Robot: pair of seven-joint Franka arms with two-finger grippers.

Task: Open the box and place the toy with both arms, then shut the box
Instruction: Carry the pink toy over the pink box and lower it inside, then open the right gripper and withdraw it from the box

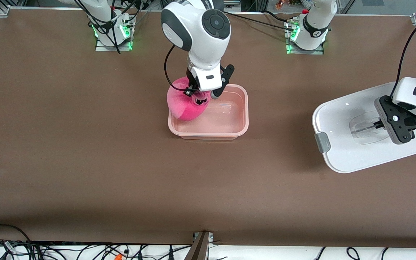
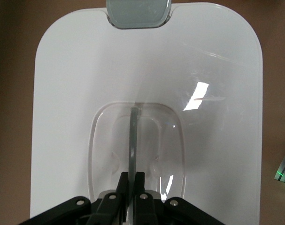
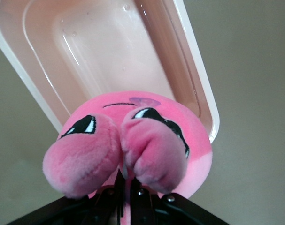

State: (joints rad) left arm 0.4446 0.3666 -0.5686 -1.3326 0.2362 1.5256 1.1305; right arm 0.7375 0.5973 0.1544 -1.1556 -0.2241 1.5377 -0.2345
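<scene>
A: Front view, item one?
B: Box base (image 1: 208, 124), pink, open, mid-table. Toy (image 1: 186, 103) hangs over the rim at the right arm's end, pinched in the closed right gripper (image 1: 198, 96). Lid (image 1: 341, 144) is held up in the air, well apart, at the left arm's end, left gripper (image 1: 386, 126) on its handle.

A: Left wrist view?
B: Jaws shut on the clear handle bar (image 2: 133, 140); grey clip (image 2: 138, 13) visible.

A: Right wrist view?
B: Toy's face over the base's end wall.

A: Step?
B: Placing, probably. Next: shift toward centre, lower, release; then bring over the lid.
</scene>
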